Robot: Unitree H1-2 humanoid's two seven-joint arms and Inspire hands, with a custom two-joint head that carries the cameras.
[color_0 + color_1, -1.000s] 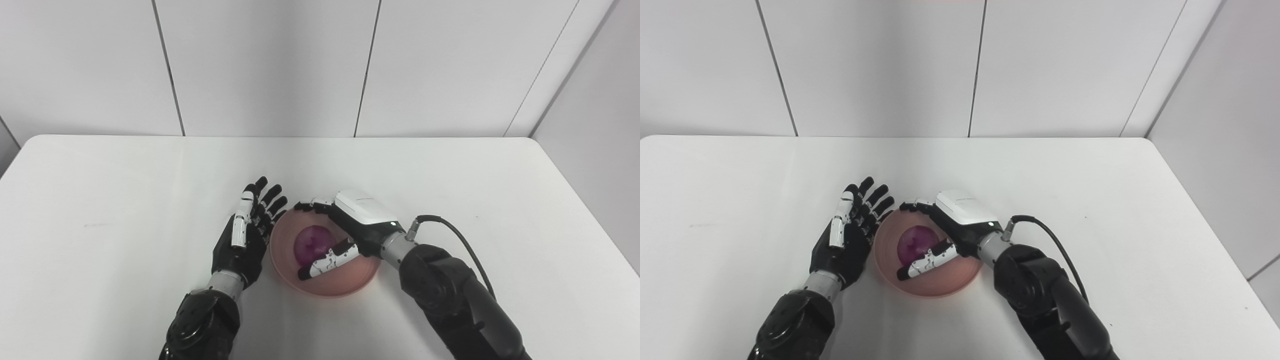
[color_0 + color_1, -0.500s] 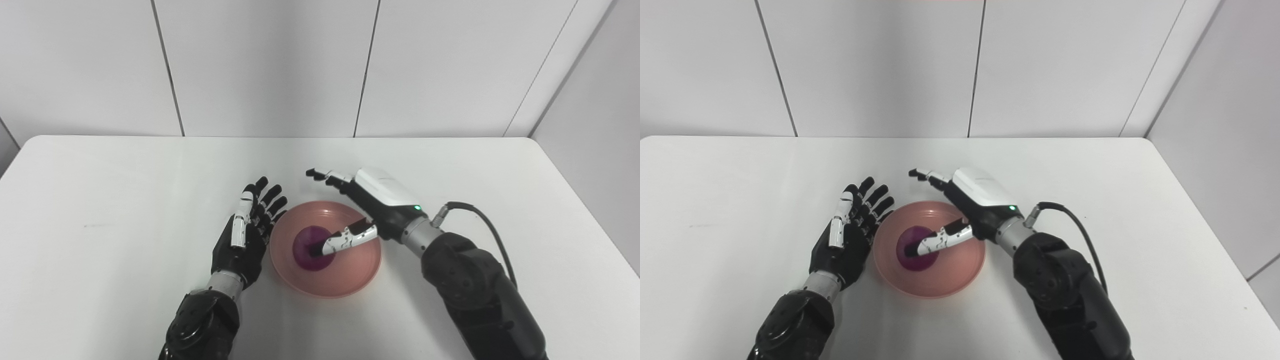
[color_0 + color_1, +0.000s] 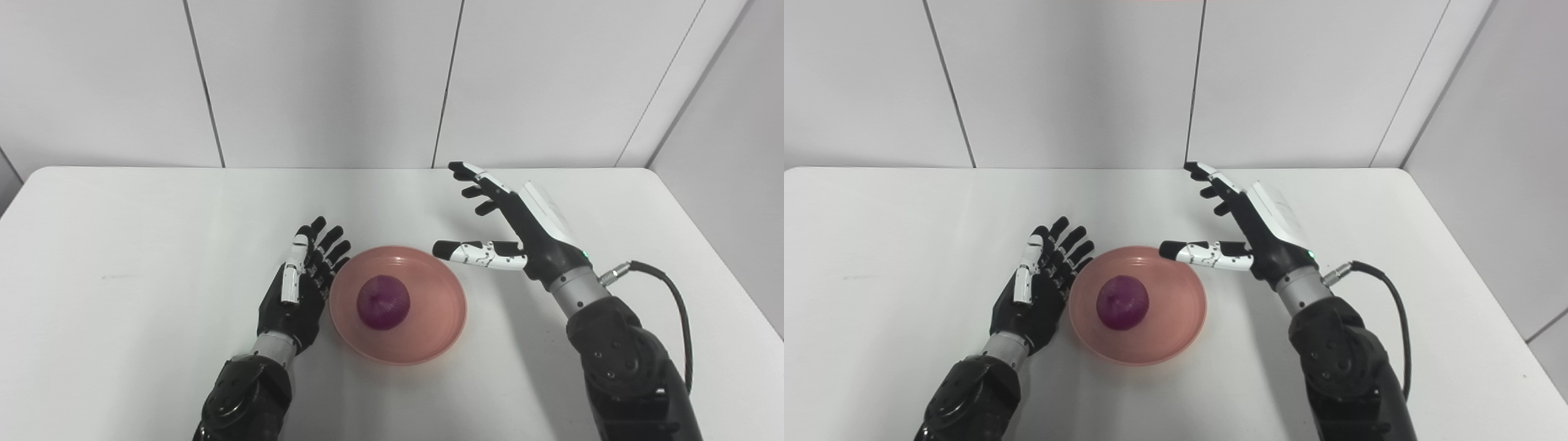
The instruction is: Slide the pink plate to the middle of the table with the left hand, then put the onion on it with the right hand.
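Observation:
A purple onion (image 3: 383,302) rests in the middle of the pink plate (image 3: 436,318), which sits near the table's centre front. My left hand (image 3: 300,288) lies open just left of the plate, fingers straight and close to its rim. My right hand (image 3: 520,229) is open and raised above the table to the right of the plate, fingers spread, thumb pointing toward the plate's far rim. Neither hand holds anything.
The white table (image 3: 153,245) has a straight far edge with rounded corners against white wall panels. A black cable (image 3: 667,306) loops from my right wrist over the table's right side.
My right hand let go of the onion, opened and lifted back to the right, away from the plate. The onion stays on the plate. The left hand has not moved.

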